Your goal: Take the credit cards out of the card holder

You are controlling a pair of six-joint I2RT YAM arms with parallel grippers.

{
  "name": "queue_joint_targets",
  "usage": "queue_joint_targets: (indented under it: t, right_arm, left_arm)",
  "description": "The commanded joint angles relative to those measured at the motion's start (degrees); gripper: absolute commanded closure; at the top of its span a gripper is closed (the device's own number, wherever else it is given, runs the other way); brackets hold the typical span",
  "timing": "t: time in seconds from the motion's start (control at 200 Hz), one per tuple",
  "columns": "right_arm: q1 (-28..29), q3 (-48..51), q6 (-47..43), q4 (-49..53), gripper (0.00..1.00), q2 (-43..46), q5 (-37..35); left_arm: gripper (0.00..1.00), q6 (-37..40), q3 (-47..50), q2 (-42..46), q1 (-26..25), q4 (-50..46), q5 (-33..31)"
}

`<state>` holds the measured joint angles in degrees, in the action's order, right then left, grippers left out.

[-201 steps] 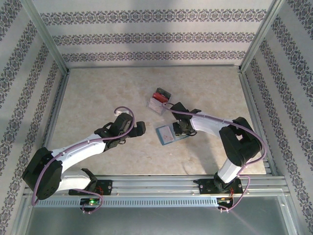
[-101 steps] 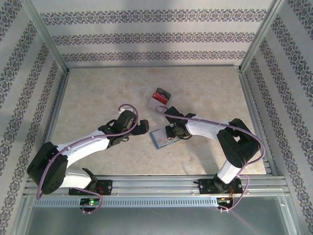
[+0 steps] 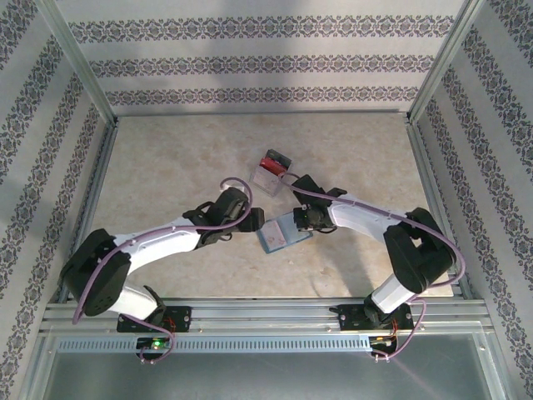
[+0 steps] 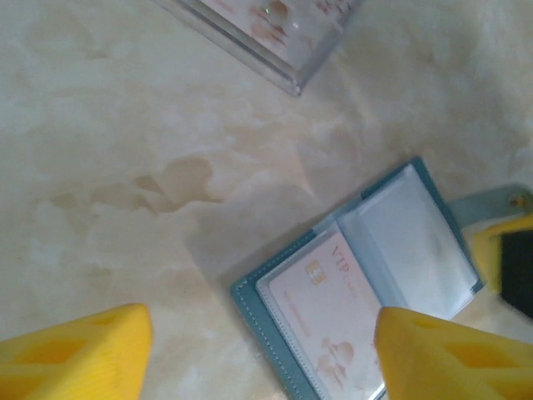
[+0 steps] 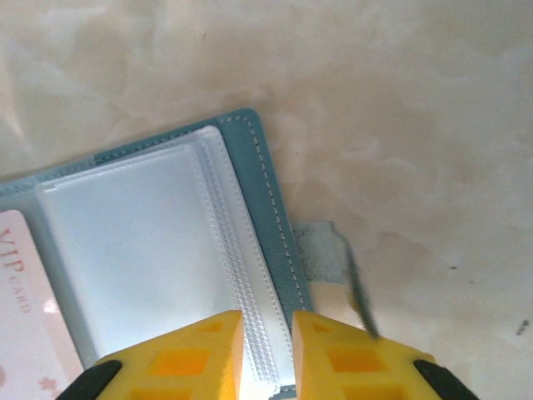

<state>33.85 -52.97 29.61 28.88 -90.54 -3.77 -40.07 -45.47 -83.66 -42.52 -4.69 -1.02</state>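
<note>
Fingers first: the left fingers [image 4: 75,350] are spread wide with nothing held. They've been swung over right beside the card holder [image 3: 279,235]; a second ago they were parked well off to its left. The right fingers [image 5: 196,354] are partly open above the holder's clear sleeve edge. The card holder is laid open on the surface [image 3: 166,167], near the clear box [image 3: 268,172], and has been nudged slightly leftward. A VIP card [image 4: 325,308] is seen tucked in the half nearer the left fingers.

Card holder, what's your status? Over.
Right gripper hovering over open card holder at its edge. Left gripper open, by VIP card. Clear box nearby, not blocking.
</note>
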Motion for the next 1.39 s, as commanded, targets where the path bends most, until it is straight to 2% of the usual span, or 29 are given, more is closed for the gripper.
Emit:
queue_joint_targets:
  t: [0.0, 0.125, 0.48, 0.854, 1.049, 1.389]
  right_arm:
    - [-0.6, 0.1, -1.0, 1.3, 0.76, 3.0, 1.6]
    - [-0.9, 0.6, 0.0, 0.1, 0.75, 4.8, 6.0]
    - [-1.5, 2.2, 2.0, -1.7, 0.75, 8.8, 12.5]
    - [-0.6, 4.7, 6.3, -9.6, 0.76, 7.9, 21.9]
    - [2.1, 2.9, 7.8, -10.8, 0.76, 4.1, 22.5]
    - [3.6, 1.1, 8.8, -12.3, 0.74, -1.5, 22.7]
  left_arm:
    - [0.40, -1.9, -0.2, -3.3, -2.0, 1.0, 1.1]
    - [0.53, -4.5, 0.4, -7.3, -3.4, 4.8, 4.2]
    - [0.71, -4.1, -3.2, -14.6, -4.2, 4.0, 4.8]
    - [0.74, -0.8, -5.0, -15.4, -0.3, -0.2, 2.9]
    - [0.74, 0.2, -6.2, -13.4, 0.2, -2.3, 3.6]
    - [0.75, -4.1, -1.7, -8.0, 0.1, -0.4, 2.9]
